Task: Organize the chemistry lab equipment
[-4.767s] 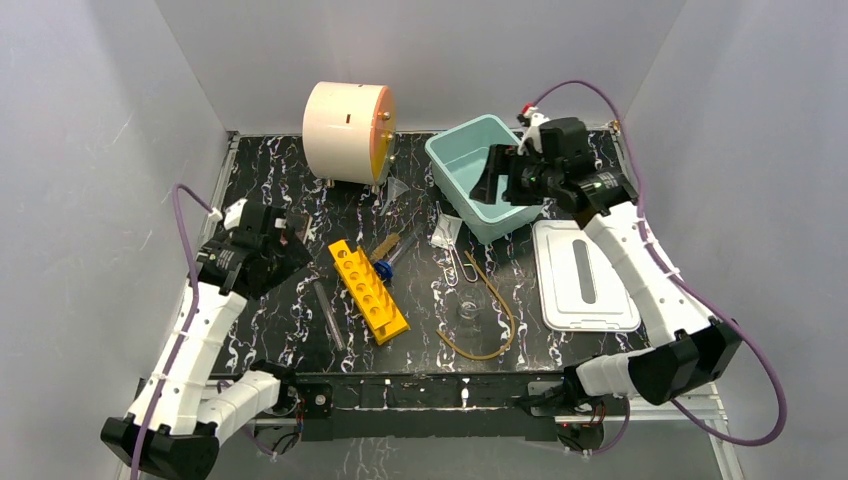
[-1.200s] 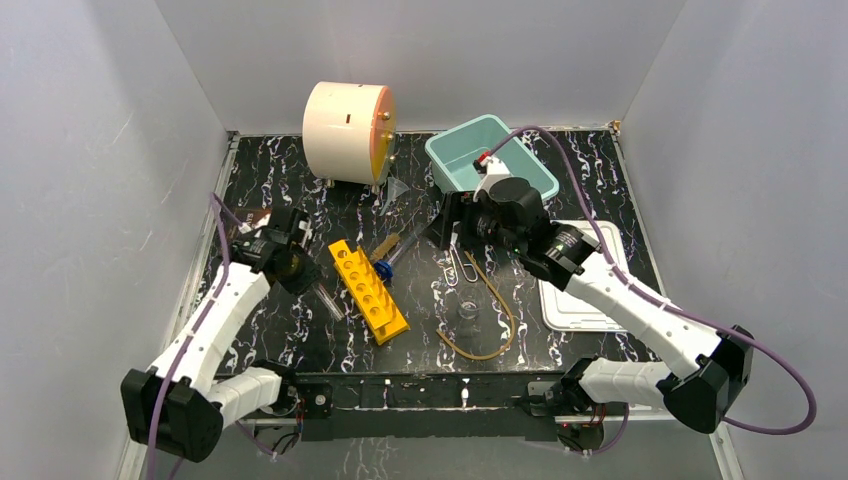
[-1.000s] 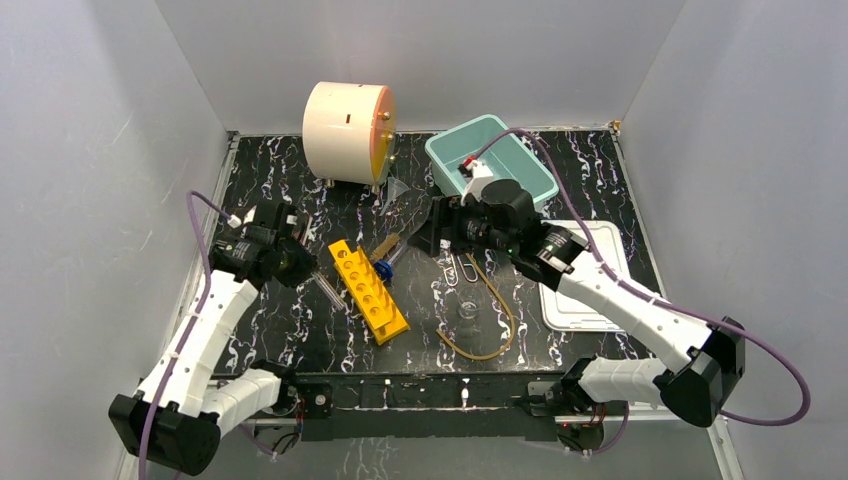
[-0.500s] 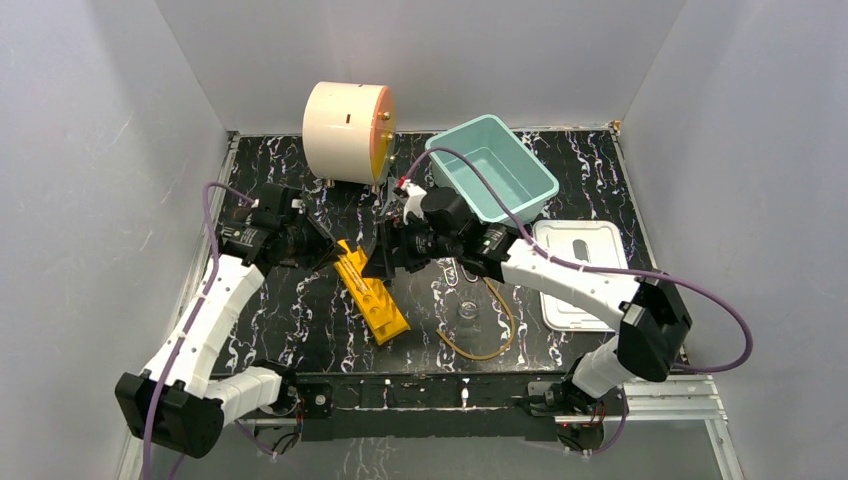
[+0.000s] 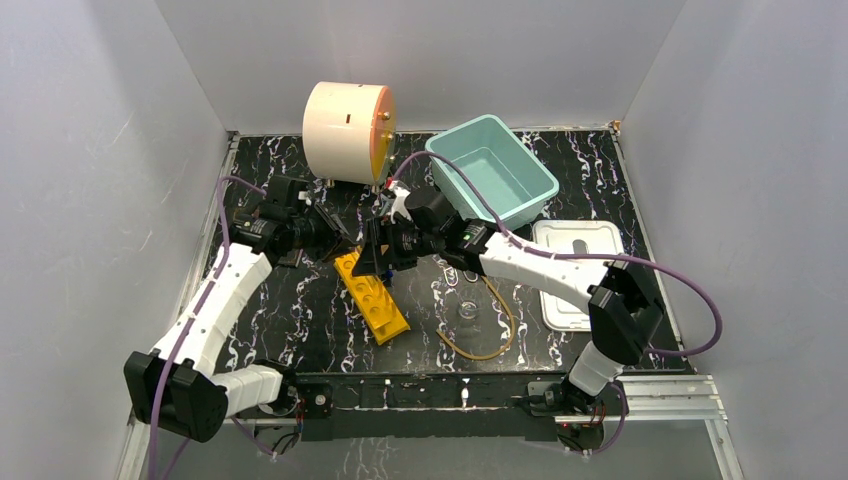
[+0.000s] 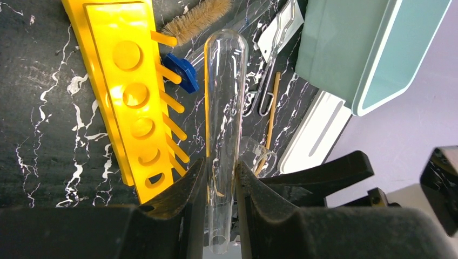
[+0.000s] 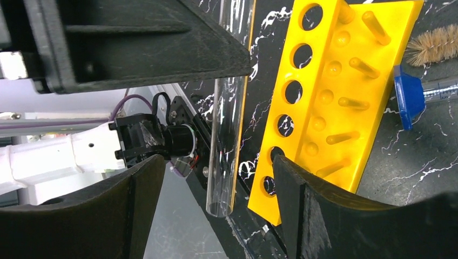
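My left gripper (image 6: 221,172) is shut on a clear glass test tube (image 6: 224,108), held above the table with its round end pointing away. The yellow tube rack (image 6: 116,81) lies flat just left of it. My right gripper (image 7: 216,162) is open, and its jaws straddle the open end of the same tube (image 7: 229,124) without touching it. The rack (image 7: 324,108) lies to the right of that. From above, the two grippers (image 5: 335,232) (image 5: 372,255) meet over the far end of the rack (image 5: 375,300). The blue-tipped tool (image 7: 408,94) and a brush (image 7: 435,46) lie beside the rack.
A teal bin (image 5: 490,180) stands at the back right, with its white lid (image 5: 580,270) flat in front of it. The cream drum (image 5: 345,130) stands at the back. A tan rubber loop (image 5: 500,330) and a small glass dish (image 5: 467,310) lie right of the rack.
My left gripper has lifted the tube and carried it right, toward the rack. My right arm has swung left from the bin to meet it, and its jaws have narrowed slightly.
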`<state>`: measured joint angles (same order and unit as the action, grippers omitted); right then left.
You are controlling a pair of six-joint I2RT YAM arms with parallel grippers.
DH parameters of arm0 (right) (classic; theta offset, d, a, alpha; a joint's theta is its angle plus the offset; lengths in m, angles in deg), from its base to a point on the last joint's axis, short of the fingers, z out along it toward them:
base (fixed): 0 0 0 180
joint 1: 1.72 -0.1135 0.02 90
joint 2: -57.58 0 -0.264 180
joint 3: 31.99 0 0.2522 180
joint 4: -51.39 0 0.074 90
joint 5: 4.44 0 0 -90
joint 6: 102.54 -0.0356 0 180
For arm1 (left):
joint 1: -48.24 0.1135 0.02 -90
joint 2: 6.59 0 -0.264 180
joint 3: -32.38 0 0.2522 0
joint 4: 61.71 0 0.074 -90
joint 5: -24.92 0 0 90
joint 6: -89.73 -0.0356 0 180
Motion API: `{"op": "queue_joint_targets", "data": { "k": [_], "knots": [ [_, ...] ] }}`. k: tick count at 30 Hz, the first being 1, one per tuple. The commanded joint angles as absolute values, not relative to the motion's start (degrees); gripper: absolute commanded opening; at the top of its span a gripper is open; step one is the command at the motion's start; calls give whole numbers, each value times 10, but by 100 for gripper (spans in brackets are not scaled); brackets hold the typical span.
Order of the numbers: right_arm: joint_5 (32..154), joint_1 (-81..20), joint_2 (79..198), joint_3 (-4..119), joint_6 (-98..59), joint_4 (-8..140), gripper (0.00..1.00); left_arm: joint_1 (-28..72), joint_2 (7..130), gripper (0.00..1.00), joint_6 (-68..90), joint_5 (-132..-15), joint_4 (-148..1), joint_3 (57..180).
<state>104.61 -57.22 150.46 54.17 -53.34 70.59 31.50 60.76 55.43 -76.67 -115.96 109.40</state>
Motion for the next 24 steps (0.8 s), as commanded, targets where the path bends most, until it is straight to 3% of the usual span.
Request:
{"op": "queue_joint_targets", "data": {
  "k": [1,8,19,24],
  "knots": [
    [1047,-574,1513,577,-545,679,79,313,609,16,551,-795,-1152,1112],
    [1027,-574,1524,582,-553,673,64,313,611,17,555,-800,-1149,1114],
    [1026,-573,1535,584,-558,665,52,313,614,18,545,-812,-1146,1117],
    [1027,-573,1529,576,-556,657,33,313,610,18,547,-811,-1146,1114]
  ]
}}
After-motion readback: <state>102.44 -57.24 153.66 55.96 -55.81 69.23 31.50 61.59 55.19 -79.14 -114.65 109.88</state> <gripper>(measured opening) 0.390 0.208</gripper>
